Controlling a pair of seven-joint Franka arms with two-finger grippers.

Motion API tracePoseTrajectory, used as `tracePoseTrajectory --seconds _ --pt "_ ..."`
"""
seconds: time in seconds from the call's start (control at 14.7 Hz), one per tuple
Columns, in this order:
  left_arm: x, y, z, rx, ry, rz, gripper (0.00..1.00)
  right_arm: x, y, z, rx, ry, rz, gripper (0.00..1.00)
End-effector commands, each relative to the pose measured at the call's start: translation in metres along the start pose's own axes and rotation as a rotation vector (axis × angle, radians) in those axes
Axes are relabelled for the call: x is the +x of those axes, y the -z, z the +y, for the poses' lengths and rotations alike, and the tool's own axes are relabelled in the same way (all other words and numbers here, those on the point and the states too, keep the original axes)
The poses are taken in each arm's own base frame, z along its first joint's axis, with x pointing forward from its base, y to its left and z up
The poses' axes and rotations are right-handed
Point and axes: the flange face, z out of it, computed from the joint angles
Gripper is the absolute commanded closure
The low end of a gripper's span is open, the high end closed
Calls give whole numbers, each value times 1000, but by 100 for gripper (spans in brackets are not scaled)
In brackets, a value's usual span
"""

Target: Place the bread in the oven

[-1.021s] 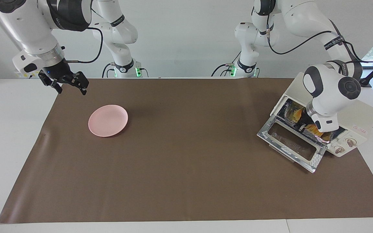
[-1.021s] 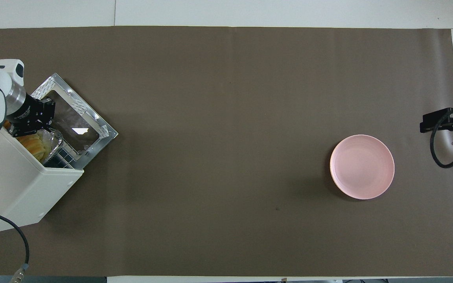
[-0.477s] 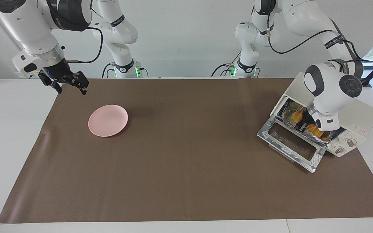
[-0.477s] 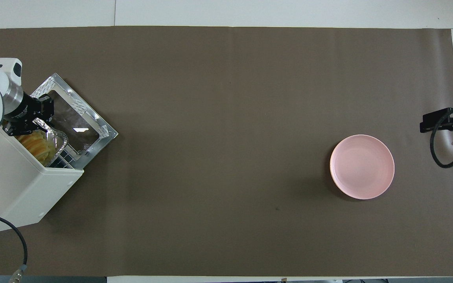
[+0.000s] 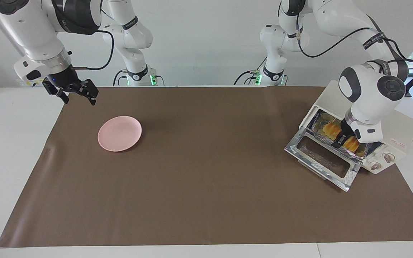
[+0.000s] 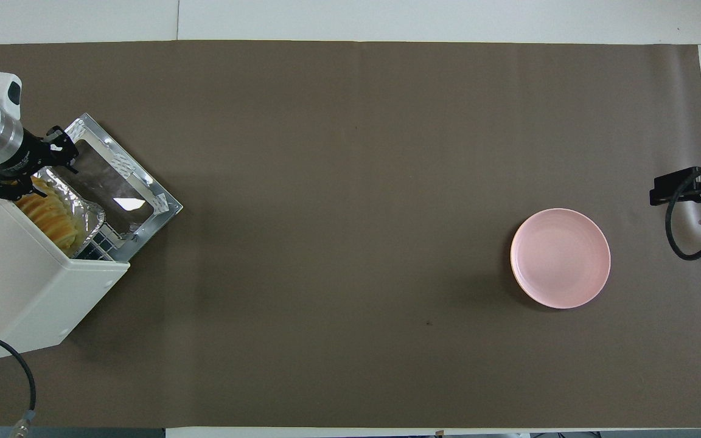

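The bread [image 5: 330, 128], a row of yellow-orange slices, lies in a silver foil tray [image 6: 81, 207] on the rack in the mouth of the cream-white oven [image 5: 400, 129], at the left arm's end of the table. The oven's glass door [image 5: 321, 157] hangs open and flat. In the overhead view the bread [image 6: 52, 216] sits just inside the oven [image 6: 22, 286]. My left gripper [image 5: 340, 139] hangs open just above the bread, at the oven's opening, and holds nothing; it also shows in the overhead view [image 6: 31, 167]. My right gripper [image 5: 78, 99] is open and empty.
A round pink plate [image 5: 119, 133] lies bare on the brown mat toward the right arm's end, also in the overhead view [image 6: 560, 258]. The right gripper [image 6: 661, 190] waits over the mat's edge by the plate. The oven's two knobs face the table's middle.
My left gripper has opened and risen a little at the oven's mouth. More of the bread and foil tray now shows. The right arm has not moved.
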Motion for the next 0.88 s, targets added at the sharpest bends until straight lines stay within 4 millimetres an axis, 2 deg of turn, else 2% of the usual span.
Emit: tracePoseTrajectory --seconds 0.0,0.2,0.34,0.48,0.68,0.82 --pt "-6 8 4 6 -28 21 0 -2 1 1 -11 -9 -5 0" --pt "-7 30 11 -9 -46 42 0 -2 1 1 -11 -9 -5 0" --pt "-9 60 17 -15 -69 59 0 -2 1 1 -11 -9 -5 0" --pt "-10 79 20 6 -101 43 0 -2 1 2 -11 -10 -5 0" --pt "-15 99 28 -3 -193 51 0 -2 1 1 -11 -9 -5 0" --pt "-23 102 38 -3 -212 23 0 -2 1 1 -11 -9 -5 0"
